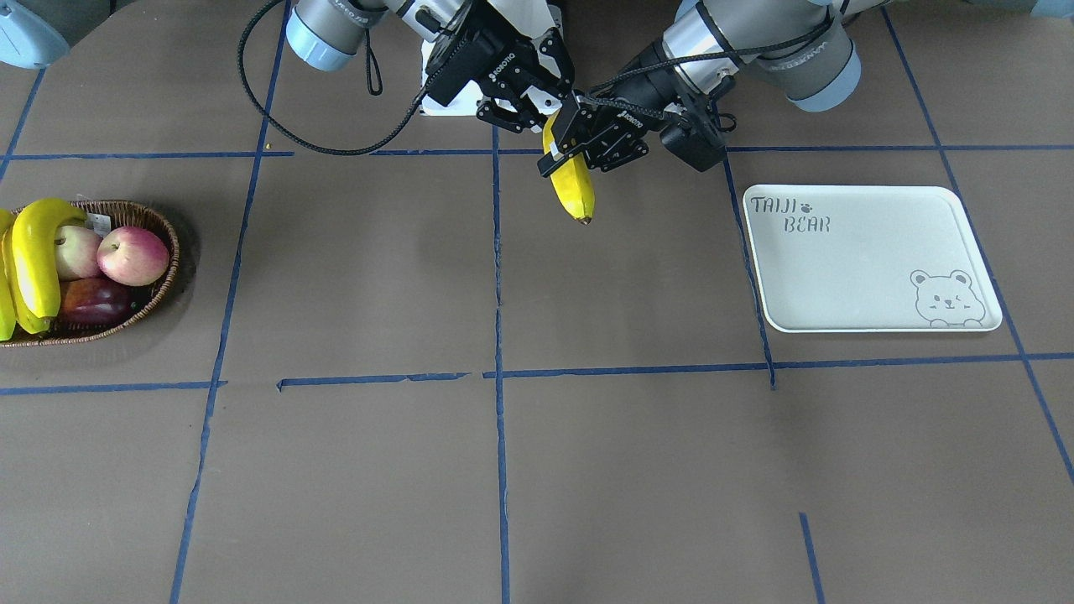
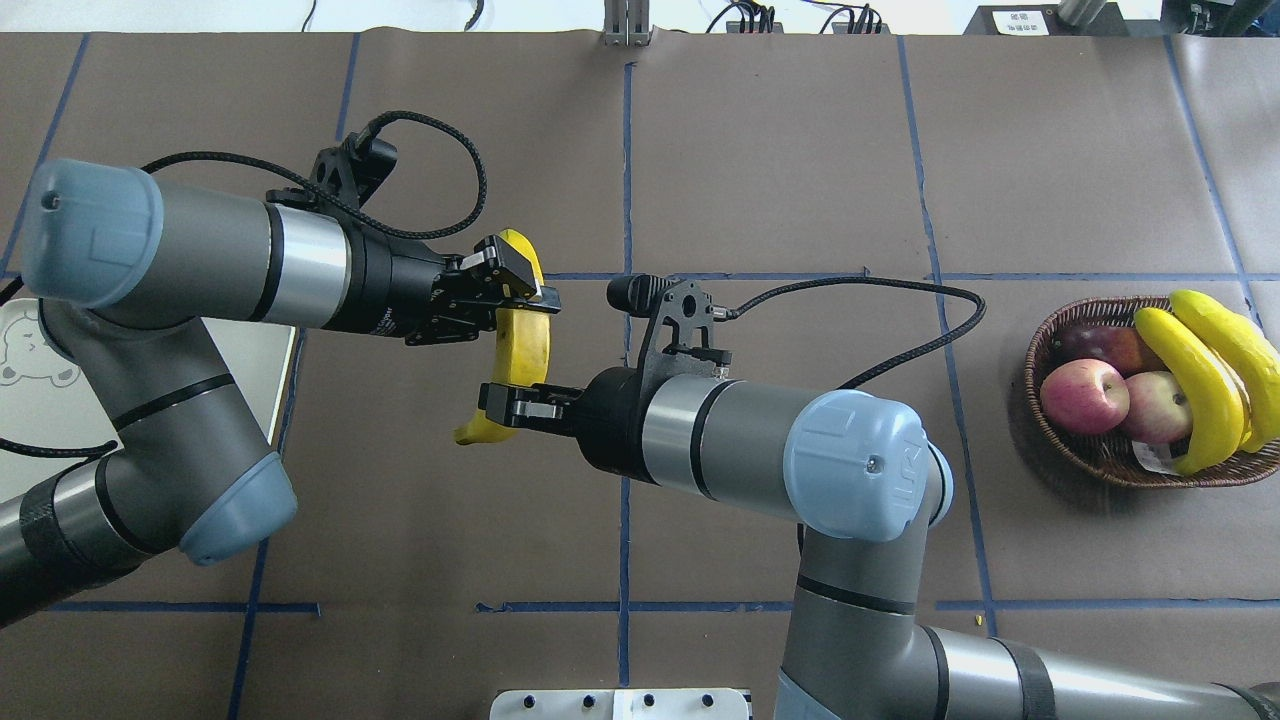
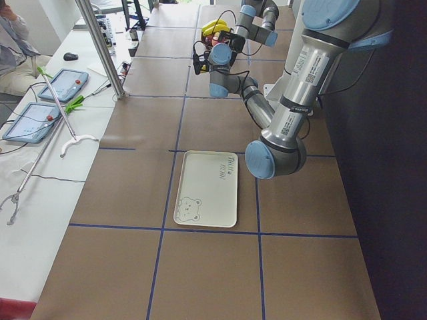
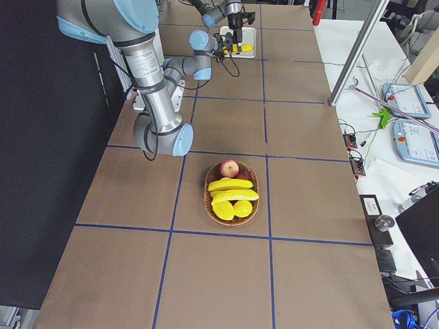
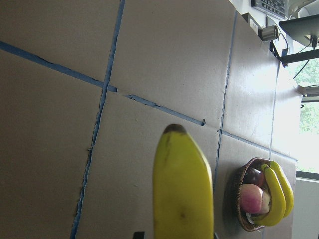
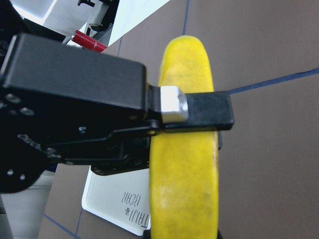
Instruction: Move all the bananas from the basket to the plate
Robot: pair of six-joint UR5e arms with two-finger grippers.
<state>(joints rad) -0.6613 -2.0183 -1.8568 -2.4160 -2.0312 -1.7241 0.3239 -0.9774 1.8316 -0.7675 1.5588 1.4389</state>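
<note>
One yellow banana [image 1: 575, 186] hangs in the air over the middle of the table, between basket and plate. My left gripper [image 2: 512, 292] is shut on its far half, and my right gripper [image 2: 508, 403] is shut on its near end. In the right wrist view a left gripper finger [image 6: 197, 110] crosses the banana [image 6: 184, 179]. More bananas [image 2: 1200, 380] lie in the wicker basket [image 2: 1048, 335] at the table's right end. The off-white bear plate [image 1: 873, 260] lies bare at the left end, partly hidden under my left arm in the overhead view [image 2: 272, 385].
Two pink apples [image 1: 132, 254] and a dark red fruit [image 1: 94, 302] share the basket. Blue tape lines cross the brown table. A side bench with tablets [image 3: 63, 83] and a seated person [image 3: 10, 37] is beyond the table's far edge.
</note>
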